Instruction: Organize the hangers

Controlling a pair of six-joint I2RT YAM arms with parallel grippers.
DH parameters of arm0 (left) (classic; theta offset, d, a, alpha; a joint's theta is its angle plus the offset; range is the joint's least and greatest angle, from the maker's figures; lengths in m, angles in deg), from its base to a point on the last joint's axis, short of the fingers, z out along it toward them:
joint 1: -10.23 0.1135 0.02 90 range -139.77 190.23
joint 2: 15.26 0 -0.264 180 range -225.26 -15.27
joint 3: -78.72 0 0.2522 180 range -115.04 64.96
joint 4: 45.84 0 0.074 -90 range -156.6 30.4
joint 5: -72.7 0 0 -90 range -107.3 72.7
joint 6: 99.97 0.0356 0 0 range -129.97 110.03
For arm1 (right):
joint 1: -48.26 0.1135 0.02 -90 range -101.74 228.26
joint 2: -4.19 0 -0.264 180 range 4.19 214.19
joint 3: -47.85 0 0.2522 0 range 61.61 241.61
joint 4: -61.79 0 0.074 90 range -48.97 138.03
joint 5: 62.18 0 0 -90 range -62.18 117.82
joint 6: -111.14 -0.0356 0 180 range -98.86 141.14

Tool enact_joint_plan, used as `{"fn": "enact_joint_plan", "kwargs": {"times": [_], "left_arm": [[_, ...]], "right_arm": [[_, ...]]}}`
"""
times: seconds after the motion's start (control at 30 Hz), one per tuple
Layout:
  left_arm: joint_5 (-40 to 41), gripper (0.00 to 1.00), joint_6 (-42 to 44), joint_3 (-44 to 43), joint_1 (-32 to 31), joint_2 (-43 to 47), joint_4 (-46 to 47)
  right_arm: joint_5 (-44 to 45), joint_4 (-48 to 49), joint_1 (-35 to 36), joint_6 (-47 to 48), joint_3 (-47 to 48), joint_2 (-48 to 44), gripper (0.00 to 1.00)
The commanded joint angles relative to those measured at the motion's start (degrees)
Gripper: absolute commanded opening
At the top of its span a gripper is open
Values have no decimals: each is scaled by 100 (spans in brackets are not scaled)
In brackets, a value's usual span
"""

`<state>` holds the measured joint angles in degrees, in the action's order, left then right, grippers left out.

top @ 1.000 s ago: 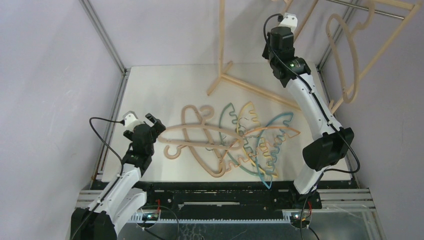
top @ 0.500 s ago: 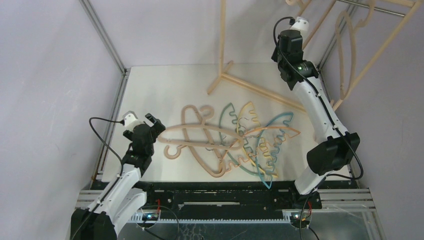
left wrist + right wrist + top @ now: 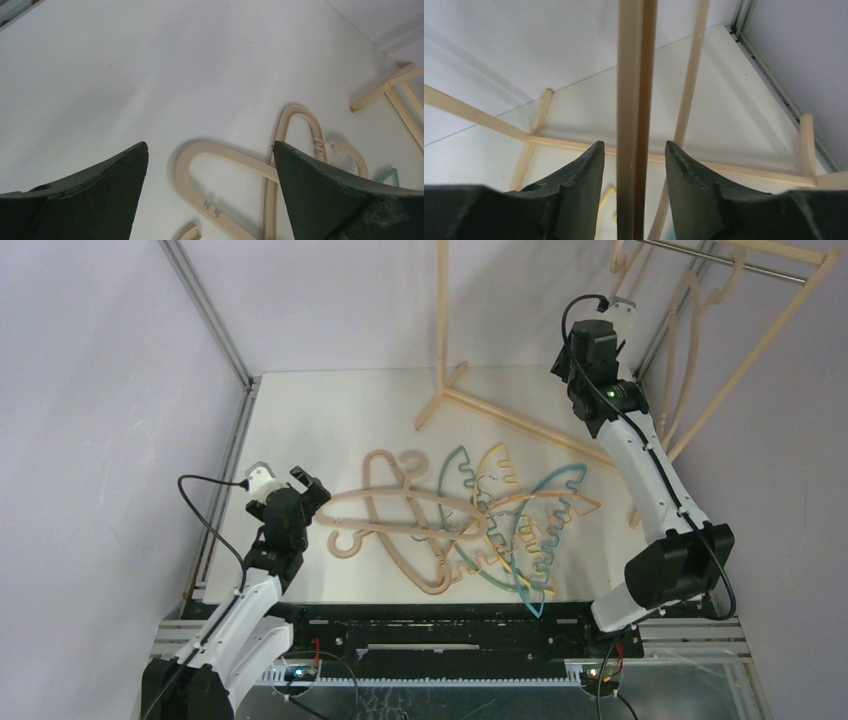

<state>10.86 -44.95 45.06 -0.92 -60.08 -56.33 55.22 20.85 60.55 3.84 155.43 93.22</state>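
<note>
A pile of hangers lies mid-table: beige wooden ones [image 3: 400,510] on the left, tangled with teal [image 3: 460,475], yellow [image 3: 497,465], blue [image 3: 560,480] and orange [image 3: 565,506] wavy ones. My left gripper [image 3: 308,480] is open and empty, low at the pile's left end; a beige hanger loop [image 3: 200,165] shows between its fingers [image 3: 210,145]. My right gripper [image 3: 612,295] is raised at the rack. Its jaws [image 3: 634,145] stand either side of a beige hanger bar [image 3: 631,75] with small gaps. A beige hanger [image 3: 688,330] hangs edge-on under the rod.
The pale wooden rack [image 3: 445,330] stands at the back, its foot bars [image 3: 510,418] on the table and its metal rod [image 3: 720,255] at top right. Purple walls and a metal frame post [image 3: 210,315] enclose the table.
My right arm has swung right and slightly down. The beige hanger with it has turned from a broad loop to edge-on. The left arm and the pile have not moved.
</note>
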Motion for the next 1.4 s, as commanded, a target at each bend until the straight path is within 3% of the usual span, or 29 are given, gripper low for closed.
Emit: {"fn": "enact_joint_plan", "kwargs": {"times": [0.0, 0.3, 0.37, 0.43, 0.47, 0.8, 0.93, 1.1, 1.23, 1.37], "left_arm": [[-9, 99, 49, -156, 35, 87, 113], [-35, 99, 29, -141, 29, 133, 121], [-30, 100, 27, -135, 41, 125, 121], [-38, 100, 27, -143, 37, 101, 128], [-46, 100, 27, -145, 42, 81, 130], [-58, 100, 3, -84, 28, 58, 168], [-40, 100, 18, -91, 29, 0, 174], [-47, 100, -3, -58, 35, -115, 244], [-65, 100, 5, -65, 31, -210, 305], [-64, 100, 5, -76, 32, -282, 310]], "right_arm": [[216, 172, 87, 60, -275, -588, 56], [675, 1, 558, 222, -342, -1075, 63], [1185, 79, 958, 350, -510, -1394, 72], [1854, 308, 1348, 569, -800, -1787, 96], [2040, 381, 1494, 630, -935, -1978, 99], [3017, 396, 2431, 742, -1971, -3718, 100], [2999, 562, 3317, 1276, -2192, -3952, 100], [3885, 1149, 4615, 2154, -2626, -3861, 100], [3574, 1448, 5264, 2435, -2873, -3704, 100], [2292, 1019, 5292, 2406, -2859, -3214, 100]]}}
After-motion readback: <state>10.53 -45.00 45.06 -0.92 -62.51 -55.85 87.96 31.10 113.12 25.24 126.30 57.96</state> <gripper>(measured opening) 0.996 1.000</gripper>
